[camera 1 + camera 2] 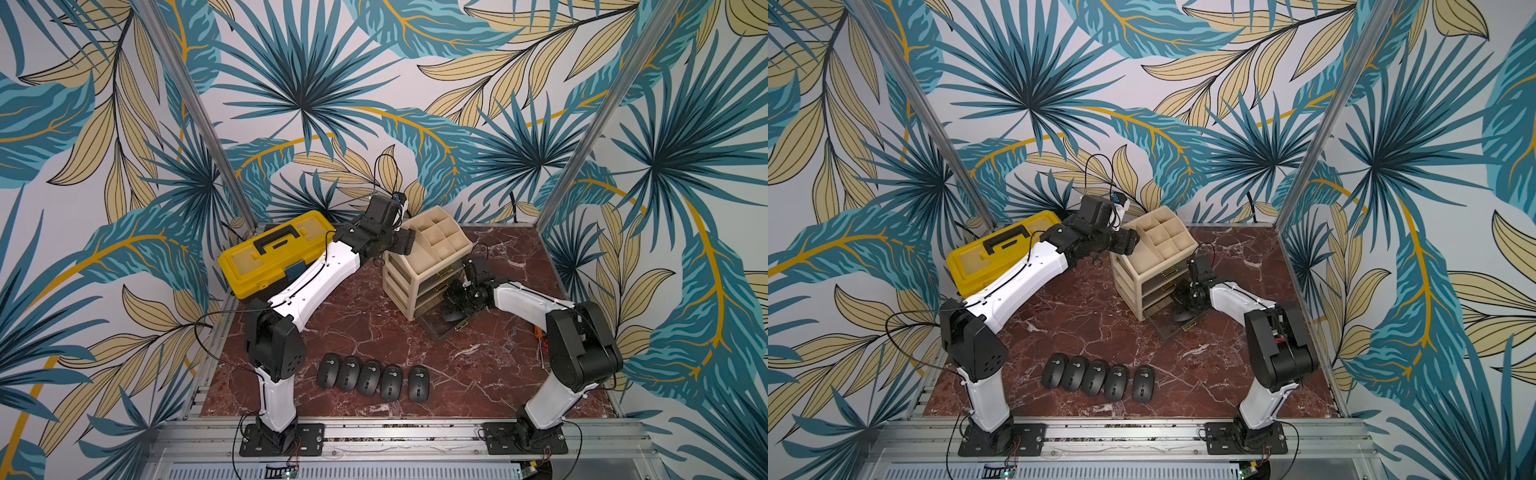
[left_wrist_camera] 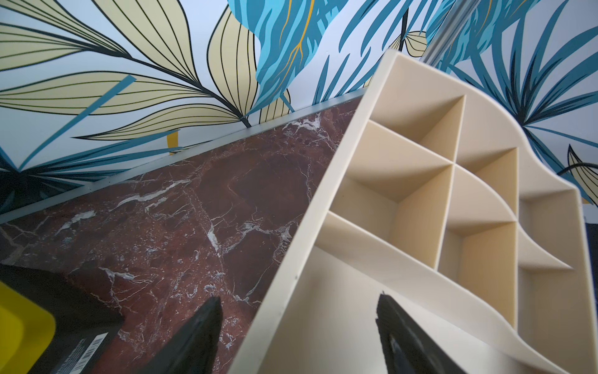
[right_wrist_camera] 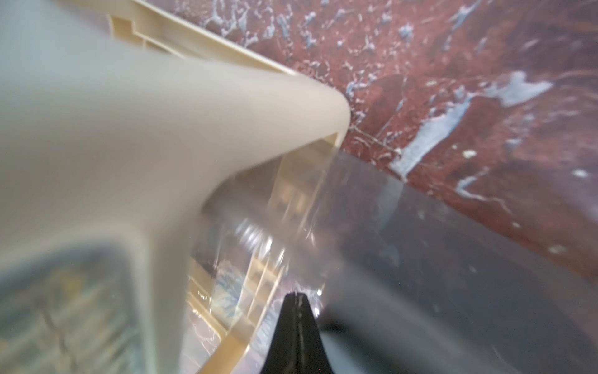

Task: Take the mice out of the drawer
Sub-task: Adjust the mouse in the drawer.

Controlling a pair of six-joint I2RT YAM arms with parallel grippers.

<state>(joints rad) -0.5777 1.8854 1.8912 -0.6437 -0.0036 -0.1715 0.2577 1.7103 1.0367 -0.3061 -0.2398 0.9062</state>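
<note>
Both top views high, sharing table [image 1: 478, 374], wrist views seemingly hugging organizer [image 2: 401, 162]

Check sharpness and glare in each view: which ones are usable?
Right wrist view: the beige organizer sits close to the lens and is badly blurred; the clear drawer carries smeared reflections. Left wrist view: the compartments are sharp and evenly lit. In both top views: sharp, the mice readable, soft shadows only.

left arm [image 1: 316, 278] stretched forward, left gripper [image 2: 299, 297] jaws wide apart; right arm [image 1: 519, 297] bent inward, right gripper [image 3: 295, 296] jaws together.
</note>
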